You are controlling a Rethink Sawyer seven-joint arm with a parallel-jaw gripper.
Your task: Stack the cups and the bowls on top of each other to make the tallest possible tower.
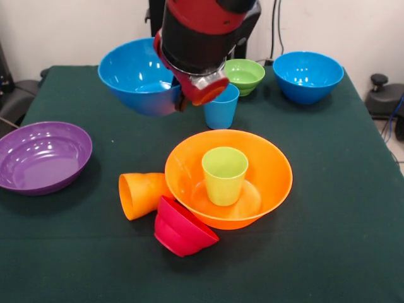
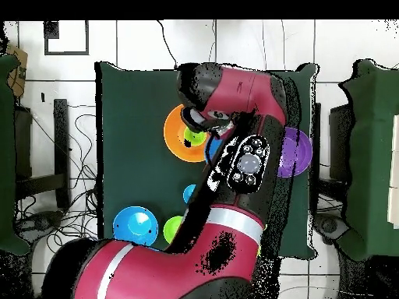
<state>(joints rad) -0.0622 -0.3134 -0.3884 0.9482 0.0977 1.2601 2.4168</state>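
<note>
My gripper (image 1: pixel 180 98) is shut on the rim of a large blue bowl (image 1: pixel 136 76) and holds it tilted above the table, behind the big orange bowl (image 1: pixel 271 183). A lime green cup (image 1: pixel 224 173) stands upright inside the orange bowl. An orange cup (image 1: pixel 140 194) lies on its side to that bowl's left. A small red bowl (image 1: pixel 182 227) leans tipped against the orange bowl's front. A blue cup (image 1: pixel 221 108) stands upright just behind it. In the overhead view the gripper is visible at the arm's end; the orange bowl (image 2: pixel 173 132) and the lime cup (image 2: pixel 195 138) show beside it.
A wide purple bowl (image 1: pixel 41 156) sits at the left edge. A small green bowl (image 1: pixel 245 76) and a second blue bowl (image 1: pixel 308 76) stand at the back right. No large green bowl shows.
</note>
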